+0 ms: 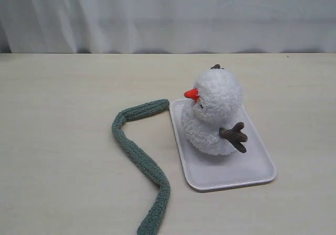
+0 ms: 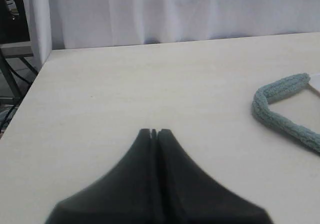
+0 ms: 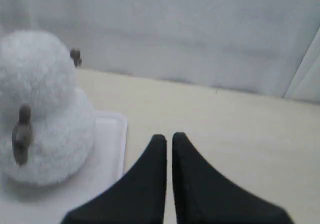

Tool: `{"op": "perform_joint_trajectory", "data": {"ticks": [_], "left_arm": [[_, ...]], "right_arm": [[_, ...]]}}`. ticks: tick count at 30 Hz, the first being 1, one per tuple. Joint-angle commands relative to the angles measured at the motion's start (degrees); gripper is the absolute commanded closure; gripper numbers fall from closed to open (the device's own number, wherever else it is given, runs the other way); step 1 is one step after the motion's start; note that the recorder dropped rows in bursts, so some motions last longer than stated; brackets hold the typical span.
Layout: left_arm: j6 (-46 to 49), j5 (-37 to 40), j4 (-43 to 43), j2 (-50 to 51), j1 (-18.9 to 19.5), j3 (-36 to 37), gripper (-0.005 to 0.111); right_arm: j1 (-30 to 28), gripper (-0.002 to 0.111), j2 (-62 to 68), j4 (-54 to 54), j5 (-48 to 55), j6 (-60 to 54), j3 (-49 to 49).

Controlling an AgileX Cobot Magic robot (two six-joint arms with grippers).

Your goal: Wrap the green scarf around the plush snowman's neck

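Both left gripper [image 2: 154,132] and right gripper [image 3: 169,136] are pressed together, empty; the green scarf [image 1: 135,154], laid near-to-far left of the plush snowman [image 1: 215,114], is judged nearer the left.

Black gripper [image 2: 154,132] in foreground, jaws pressed together w/ nothing between, tips over bare beige counter [image 2: 125,79]. Green scarf [image 2: 260,104] lies flat on the counter at the far right side, well apart from the gripper; it bends in a tight U and the lower strand runs out of frame. White sliver [image 2: 315,82] just beside the scarf's upper end, too little showing to ID. White curtain [image 2: 175,9] behind the counter. Dark gap w/ cables [image 2: 7,91] off the counter's edge.
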Motion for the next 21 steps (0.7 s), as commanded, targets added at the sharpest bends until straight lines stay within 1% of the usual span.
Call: {"op": "perform_joint_trajectory", "data": {"ticks": [1,5,7,10,12,13,15,16,18,19,21], "left_arm": [[-0.1,-0.7,0.0,-0.1,-0.2,0.2,0.107],[-0.1,-0.7,0.0,-0.1,-0.2,0.2,0.107],[-0.1,-0.7,0.0,-0.1,-0.2,0.2,0.107],[-0.1,-0.7,0.0,-0.1,-0.2,0.2,0.107],[-0.1,-0.7,0.0,-0.1,-0.2,0.2,0.107],[-0.1,-0.7,0.0,-0.1,-0.2,0.2,0.107],[-0.1,-0.7,0.0,-0.1,-0.2,0.2,0.107],[-0.1,-0.8,0.0,-0.1,-0.2,0.2,0.107],[-0.1,-0.8,0.0,-0.1,-0.2,0.2,0.107],[-0.1,-0.7,0.0,-0.1,-0.2,0.2,0.107],[-0.1,-0.7,0.0,-0.1,-0.2,0.2,0.107]], "right_arm": [[-0.4,0.104,-0.2,3.9,-14.1,-0.7,0.1],[-0.4,0.104,-0.2,9.0,-27.3,0.0,0.1],[-0.4,0.104,-0.2,11.8,-32.5,5.5,0.1],[-0.4,0.104,-0.2,12.4,-31.9,23.0,0.1],[-0.4,0.104,-0.2,8.8,-33.2,24.8,0.1],[-0.4,0.104,-0.2,5.0,-33.8,26.1,0.1],[-0.4,0.104,-0.2,0.0,-30.0,30.7,-1.0],[-0.4,0.104,-0.2,-3.3,-26.4,34.3,-3.3],[-0.4,0.103,-0.2,-7.1,-20.1,37.2,-6.9],[-0.4,0.1,-0.2,-9.1,-17.1,38.2,-9.5],[-0.4,0.092,1.3,-9.9,-14.1,38.8,-13.2]]}}
